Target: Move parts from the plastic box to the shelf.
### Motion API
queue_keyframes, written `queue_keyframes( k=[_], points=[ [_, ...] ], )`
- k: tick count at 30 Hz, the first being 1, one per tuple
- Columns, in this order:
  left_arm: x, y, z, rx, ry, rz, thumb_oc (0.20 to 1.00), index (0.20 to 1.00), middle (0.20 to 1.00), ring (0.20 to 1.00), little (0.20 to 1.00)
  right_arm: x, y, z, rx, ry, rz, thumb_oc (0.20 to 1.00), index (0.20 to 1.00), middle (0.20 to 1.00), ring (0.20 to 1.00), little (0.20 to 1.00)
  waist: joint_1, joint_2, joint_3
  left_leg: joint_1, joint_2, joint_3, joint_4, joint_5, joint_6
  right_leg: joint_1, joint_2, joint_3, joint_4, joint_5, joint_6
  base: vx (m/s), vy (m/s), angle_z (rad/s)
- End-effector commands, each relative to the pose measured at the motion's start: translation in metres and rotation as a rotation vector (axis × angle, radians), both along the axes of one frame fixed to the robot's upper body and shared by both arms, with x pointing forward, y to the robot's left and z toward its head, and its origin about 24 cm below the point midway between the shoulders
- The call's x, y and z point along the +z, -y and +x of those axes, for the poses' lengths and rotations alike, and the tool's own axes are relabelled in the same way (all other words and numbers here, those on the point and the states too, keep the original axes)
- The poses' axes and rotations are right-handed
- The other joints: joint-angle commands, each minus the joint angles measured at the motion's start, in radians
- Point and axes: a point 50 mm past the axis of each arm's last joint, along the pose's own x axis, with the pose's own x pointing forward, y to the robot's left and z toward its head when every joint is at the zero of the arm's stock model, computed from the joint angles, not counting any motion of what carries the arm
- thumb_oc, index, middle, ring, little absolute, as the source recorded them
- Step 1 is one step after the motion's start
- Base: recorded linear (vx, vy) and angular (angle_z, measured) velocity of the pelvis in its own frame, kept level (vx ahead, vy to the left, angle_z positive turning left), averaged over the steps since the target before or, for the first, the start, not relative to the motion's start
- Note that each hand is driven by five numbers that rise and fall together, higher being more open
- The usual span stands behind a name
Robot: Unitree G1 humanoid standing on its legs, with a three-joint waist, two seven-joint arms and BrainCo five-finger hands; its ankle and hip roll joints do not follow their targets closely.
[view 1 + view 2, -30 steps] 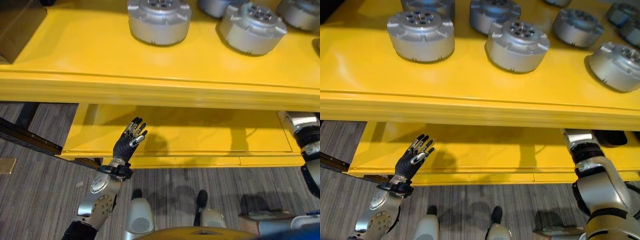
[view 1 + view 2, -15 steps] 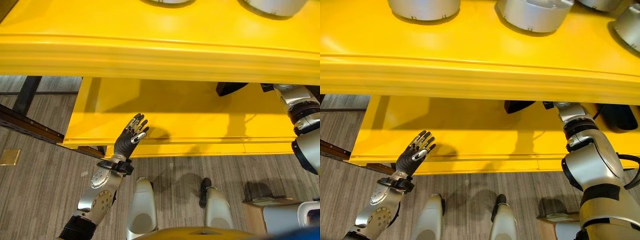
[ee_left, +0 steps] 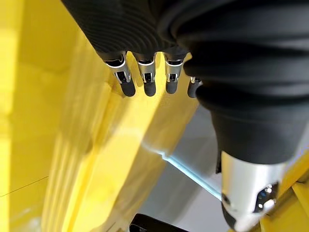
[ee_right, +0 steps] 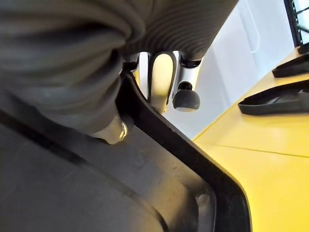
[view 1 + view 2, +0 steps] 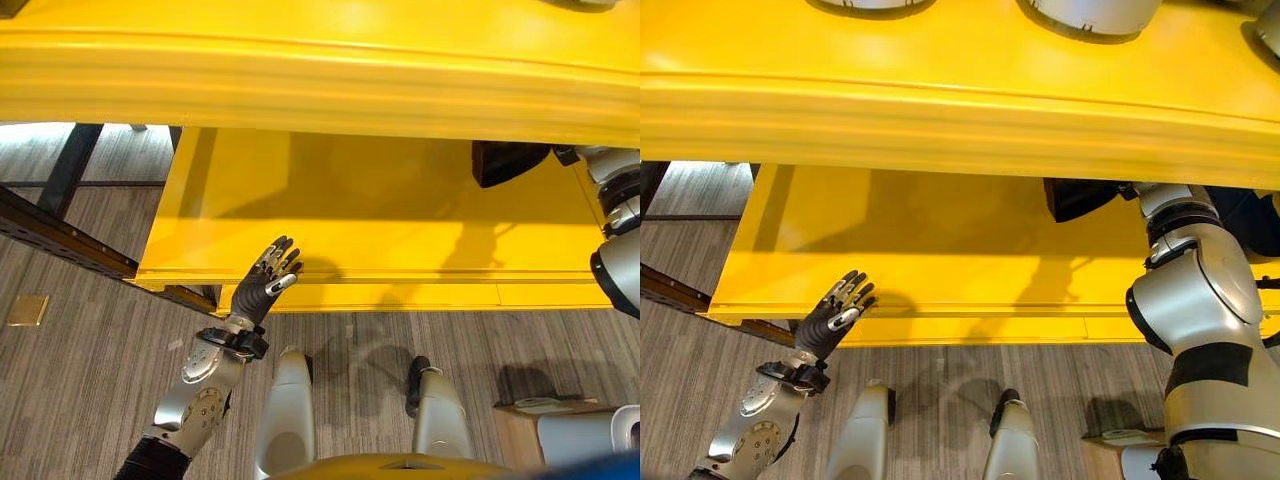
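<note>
A black plastic box [image 5: 508,160] sits on the lower yellow shelf [image 5: 380,230], mostly hidden under the upper shelf [image 5: 320,80]. My right forearm reaches in beside it. In the right wrist view my right hand [image 4: 186,96] has its fingers curled over the box's dark rim [image 4: 183,159]. My left hand [image 5: 262,292] hovers at the lower shelf's front edge, with straight fingers [image 3: 145,77] that hold nothing. Silver round parts [image 5: 1095,12] stand on the upper shelf, cut off by the picture's top edge.
A dark metal beam [image 5: 60,235] runs along the floor to the left of the shelf. A tan cardboard box [image 5: 520,430] stands on the floor at the lower right. Flat black pieces [image 4: 280,96] lie on the yellow surface beyond the right hand.
The camera has tilted down, so the shelves sit higher in the picture and the parts have slid out of view. The black box now shows by the right arm. The left hand keeps its pose.
</note>
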Motion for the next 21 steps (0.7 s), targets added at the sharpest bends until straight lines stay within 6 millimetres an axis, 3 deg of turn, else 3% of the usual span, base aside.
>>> queue_keyframes(
  k=[1, 10, 17, 21],
  points=[
    [0.023, 0.007, 0.001, -0.082, 0.098, -0.005, 1.000, 1.000, 1.000, 1.000, 1.000, 0.049, 0.020, -0.014, -0.066, 0.125, -0.020, 0.200, 0.200, 0.200, 0.200, 0.200, 0.021, -0.024, -0.006, 0.004, -0.006, -0.026, -0.010, 0.037, 0.010, -0.043, 0.025, -0.005, 0.231, -0.131, -0.072, 0.00, 0.000, 0.00],
    [0.024, 0.007, 0.001, -0.096, 0.101, -0.002, 1.000, 1.000, 1.000, 1.000, 1.000, 0.045, 0.044, -0.026, -0.134, 0.030, -0.087, 0.200, 0.200, 0.200, 0.200, 0.200, 0.029, -0.021, -0.001, -0.023, -0.011, -0.034, 0.018, 0.027, 0.011, -0.073, 0.026, -0.009, 0.271, -0.151, -0.075, 0.00, -0.001, 0.01],
    [0.025, 0.013, 0.001, -0.131, 0.105, 0.007, 1.000, 1.000, 1.000, 1.000, 1.000, 0.031, 0.068, -0.039, -0.206, -0.058, -0.100, 0.200, 0.200, 0.200, 0.200, 0.200, 0.039, -0.015, 0.016, -0.070, -0.020, -0.038, 0.062, 0.017, 0.014, -0.113, 0.021, -0.010, 0.309, -0.168, -0.077, -0.01, -0.005, 0.03],
    [0.026, 0.013, 0.002, -0.134, 0.112, 0.010, 1.000, 1.000, 1.000, 1.000, 1.000, 0.024, 0.067, -0.038, -0.195, -0.080, -0.087, 0.200, 0.200, 0.200, 0.200, 0.200, 0.046, -0.011, 0.024, -0.090, -0.025, -0.041, 0.073, 0.017, 0.016, -0.135, 0.022, -0.010, 0.322, -0.171, -0.079, -0.01, -0.007, 0.06]
  ],
)
